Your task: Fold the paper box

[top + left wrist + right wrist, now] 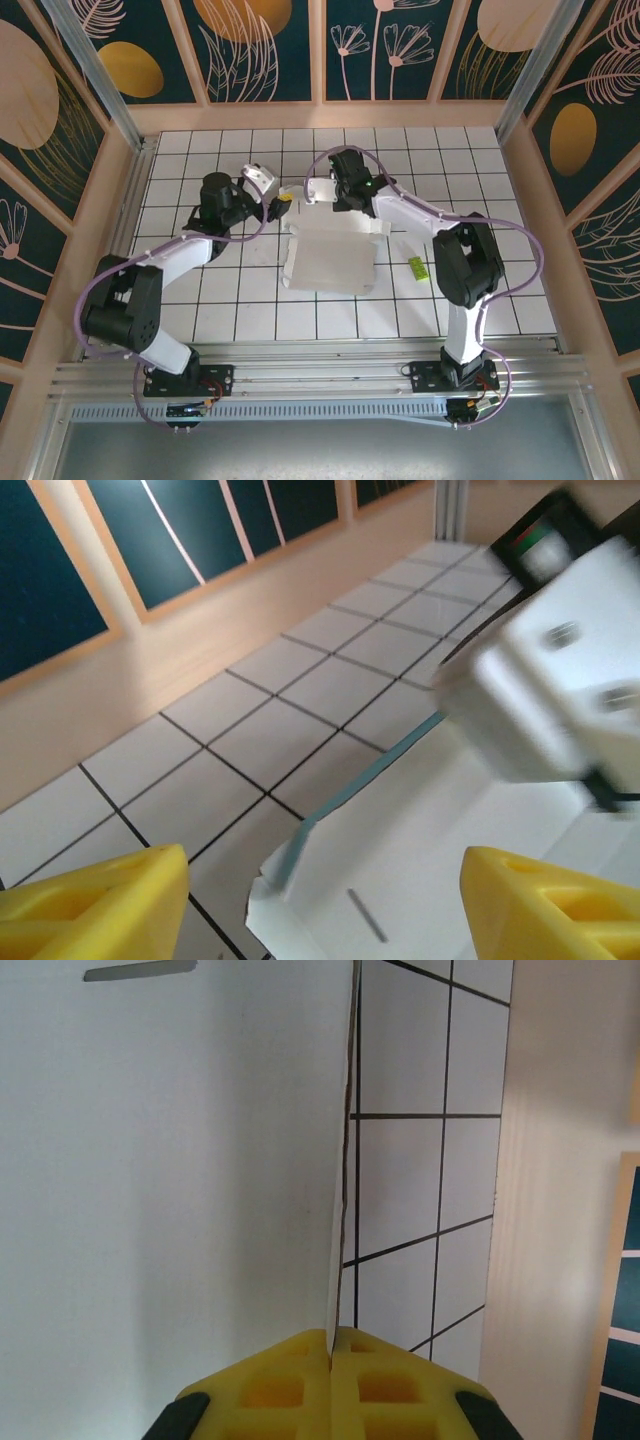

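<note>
The paper box [330, 258] lies white side up in the middle of the tiled table, its far wall partly raised. In the right wrist view my right gripper [331, 1338] is shut on the upright edge of the box wall [170, 1180], yellow pads pressed together on the thin card. From above, the right gripper [312, 196] is near the middle of the box's far wall. My left gripper [284, 204] hovers just left of it, open. In the left wrist view its yellow fingers [95, 900] stand wide apart over the box corner [400, 870], where a light blue edge shows.
A small yellow-green piece [417, 266] lies on the tiles right of the box. The right gripper's white body [560, 670] looms close in the left wrist view. Wooden walls [320, 115] ring the table, with bare tiles in front of the box.
</note>
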